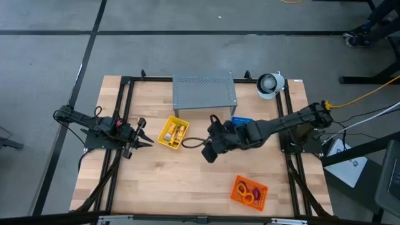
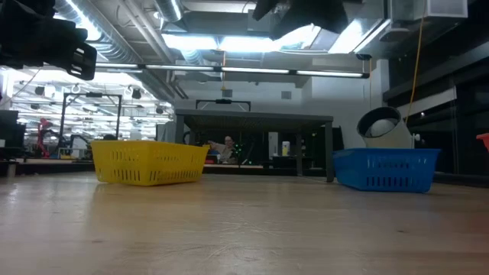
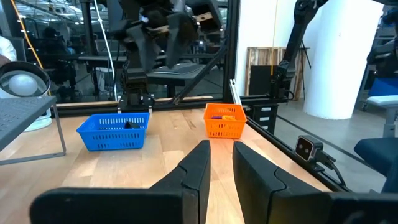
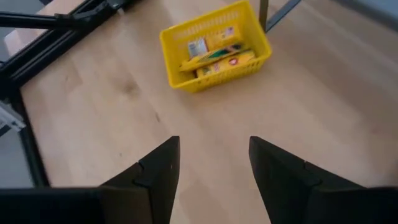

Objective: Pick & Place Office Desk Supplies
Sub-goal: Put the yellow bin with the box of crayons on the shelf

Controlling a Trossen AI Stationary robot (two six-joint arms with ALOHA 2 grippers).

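Observation:
A yellow tray left of the table's centre holds yellow-and-white packets. An orange tray near the front right holds coloured loops. A blue tray stands by the grey stand, partly hidden under my right arm in the high view. My right gripper hangs above bare table just right of the yellow tray, half open, with nothing between its fingers. At the table's left edge my left gripper points level across the table, a narrow gap between its fingers, holding nothing.
A grey perforated metal stand sits at the far middle, with a white round device to its right. Black frame rails run along the table's sides. Bare wood lies between the yellow and orange trays.

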